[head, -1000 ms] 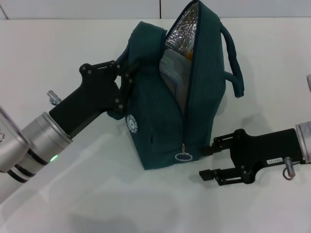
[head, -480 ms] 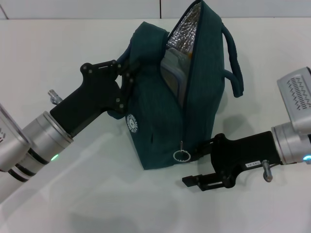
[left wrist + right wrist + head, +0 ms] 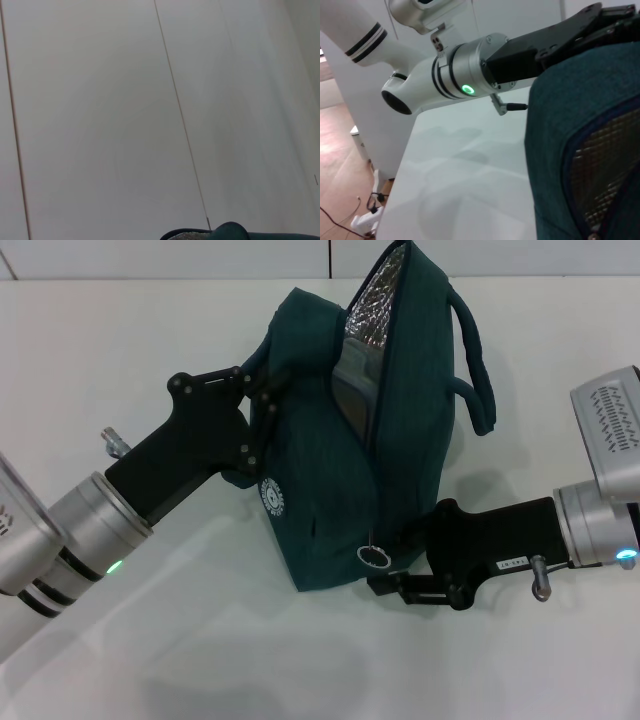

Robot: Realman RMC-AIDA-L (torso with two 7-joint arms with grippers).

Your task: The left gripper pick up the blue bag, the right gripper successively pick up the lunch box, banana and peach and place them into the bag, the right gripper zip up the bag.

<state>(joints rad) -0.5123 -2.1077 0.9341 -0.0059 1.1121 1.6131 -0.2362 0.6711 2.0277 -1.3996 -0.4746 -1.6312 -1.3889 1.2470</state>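
Teal-blue bag w/ crinkled silver lining (white logo); black pincers; white table.

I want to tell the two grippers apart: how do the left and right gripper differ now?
The left gripper grips the blue bag high on its side; the right gripper sits low at the bag's base, beside the zipper ring. The right gripper carries a white label; the left shows none. Both are black.

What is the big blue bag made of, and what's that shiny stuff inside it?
The dark teal-blue bag looks like woven fabric: matte, with soft folds and rope-like handles. The shiny lining looks like crinkled silver foil, since it glints and shows a quilted pattern. The round zipper pull seems to be metal.
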